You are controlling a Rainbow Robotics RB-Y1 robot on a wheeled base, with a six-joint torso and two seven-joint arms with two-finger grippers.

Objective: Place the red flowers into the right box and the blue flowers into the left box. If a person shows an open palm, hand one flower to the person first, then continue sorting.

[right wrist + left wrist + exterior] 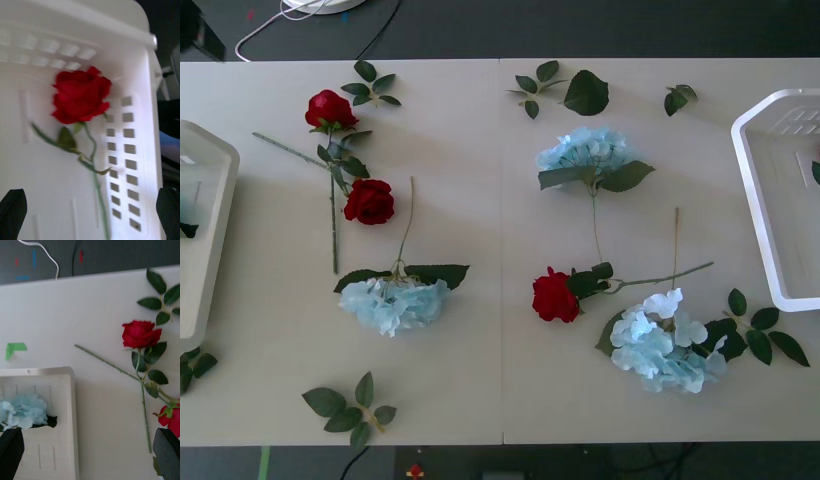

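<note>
Sorting underway: one red rose (80, 95) lies in the lattice basket (129, 142), right claw (90, 213) wide above it (apparently just let go). Left claw (88, 453) wide over the tray (73, 416) holding a blue hydrangea (24, 410). Three roses, three hydrangeas wait mid-bench (480, 390).
</note>
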